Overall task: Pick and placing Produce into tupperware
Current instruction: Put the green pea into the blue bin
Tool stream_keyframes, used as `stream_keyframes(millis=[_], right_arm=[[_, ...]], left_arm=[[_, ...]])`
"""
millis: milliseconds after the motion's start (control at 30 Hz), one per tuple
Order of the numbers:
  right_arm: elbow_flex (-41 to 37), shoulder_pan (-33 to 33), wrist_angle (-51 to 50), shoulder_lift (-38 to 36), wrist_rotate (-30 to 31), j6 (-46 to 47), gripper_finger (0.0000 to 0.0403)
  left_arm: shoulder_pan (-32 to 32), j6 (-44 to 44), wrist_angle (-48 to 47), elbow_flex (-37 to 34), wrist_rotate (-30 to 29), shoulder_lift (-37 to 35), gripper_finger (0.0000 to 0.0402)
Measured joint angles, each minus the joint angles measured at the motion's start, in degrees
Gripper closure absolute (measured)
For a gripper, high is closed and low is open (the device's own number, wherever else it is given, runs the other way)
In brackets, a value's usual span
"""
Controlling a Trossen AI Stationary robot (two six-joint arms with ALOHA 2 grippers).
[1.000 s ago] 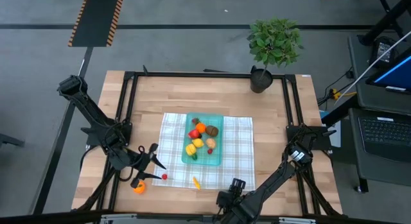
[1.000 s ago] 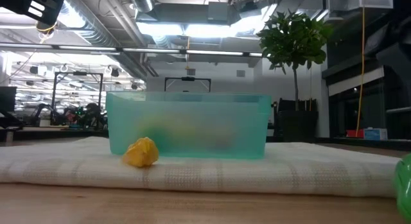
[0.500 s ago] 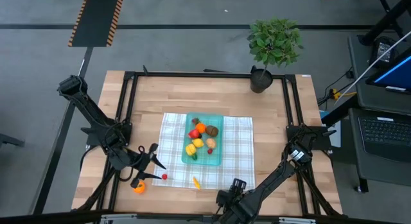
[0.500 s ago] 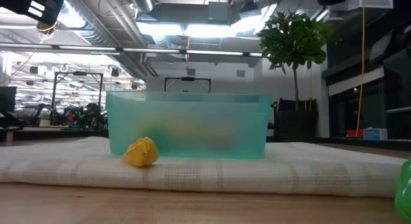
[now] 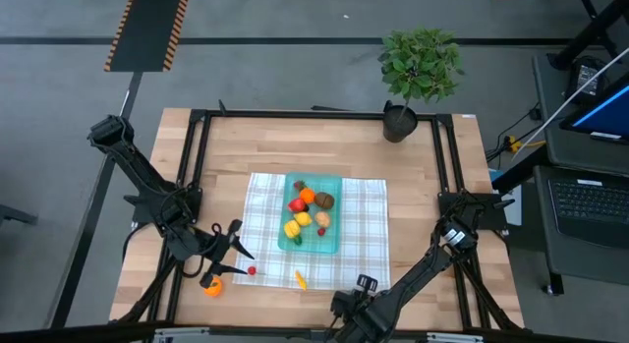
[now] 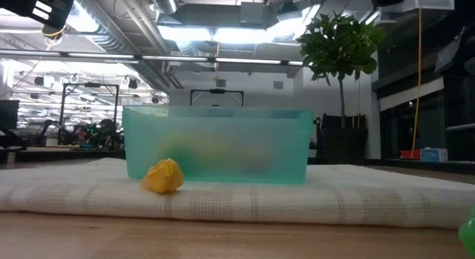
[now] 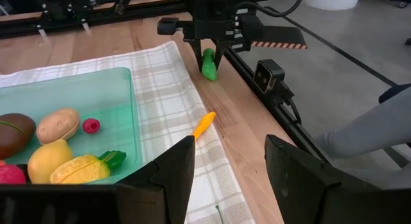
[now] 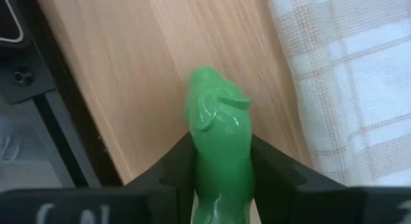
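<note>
Right gripper [image 8: 218,166] clenched on green toy vegetable [image 8: 217,131] at bench's near edge beside checked cloth [image 5: 378,235]: lift straight, then carry to teal tupperware [image 5: 334,247].

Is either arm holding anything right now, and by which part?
The right gripper has its jaws closed on a green toy vegetable, pinching its lower half near the table's front edge. The left gripper is open and holds nothing.

Overhead, table-level, two wrist cameras
</note>
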Motion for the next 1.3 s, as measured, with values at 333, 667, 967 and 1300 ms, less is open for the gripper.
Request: stream_keyframes(millis=[333,667,967,1300], right_arm=[[1.87,-0.09,0.01,0.31,-0.02,-0.01,0.028],[9.41,-0.09,-4.09,0.31,6.42,-2.64,0.0275],[18.05,0.02,-20.6,0.17,13.99,-3.83,0.0284],[22.61,-0.8,-24.19,-4.94,19.0,-7.89,0.0284]], left_arm=[[0.0,0.0,0.0,0.02,-0.02,0.0,0.0223],[0.0,0.0,0.0,0.02,-0.01,0.0,0.0223],[0.0,-1.33,0.0,0.0,-0.01,0.0,0.0223],[0.0,-1.33,0.02,0.02,-0.01,0.0,0.0223]])
